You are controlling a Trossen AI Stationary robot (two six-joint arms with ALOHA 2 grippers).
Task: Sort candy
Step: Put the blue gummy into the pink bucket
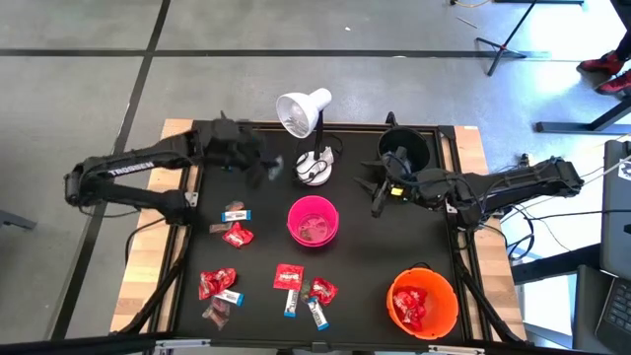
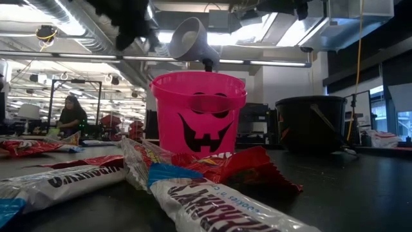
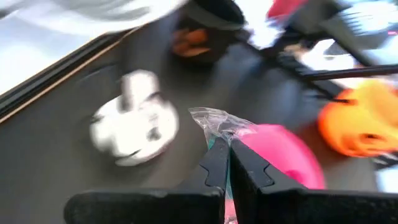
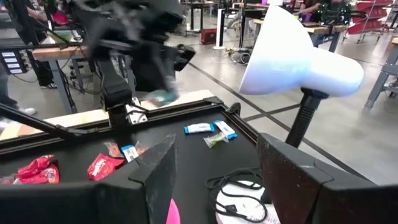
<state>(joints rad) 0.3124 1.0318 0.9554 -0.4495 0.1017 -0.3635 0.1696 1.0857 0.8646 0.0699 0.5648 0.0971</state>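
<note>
**Candy — one piece in transit, remainder on the mat**

Candy [image 1: 225, 287] lies scattered on the near half of the black table [image 1: 375, 256]: red packets and white-and-blue bars in small clusters at the left and centre, with a further pair [image 1: 236, 212] just left of the pink bucket [image 1: 314, 220]. Some pieces are already inside the pink bucket, and red packets sit in the orange bucket [image 1: 422, 302] at the near right corner. This suggests sorting by kind, partly done.

The left gripper [image 3: 224, 149] is raised above the back left of the table, to the left of the lamp base [image 1: 314, 168]. Its fingers are pinched tight on a small wrapped sweet [image 3: 214, 121] — clear, crinkled wrapping shows at the tips in the left wrist view. The piece is held high, presumably to clear the bucket rim before release. Its kind cannot be told; motion blur hides it.

The right gripper [image 1: 378, 200] waits near the black bucket [image 1: 404, 148] at the far right, fingers spread and holding nothing, probably kept back so the arms do not cross.

The desk lamp [image 1: 303, 111] stands close to the left arm's path — a collision risk. A person is visible in the room beyond the table.
</note>
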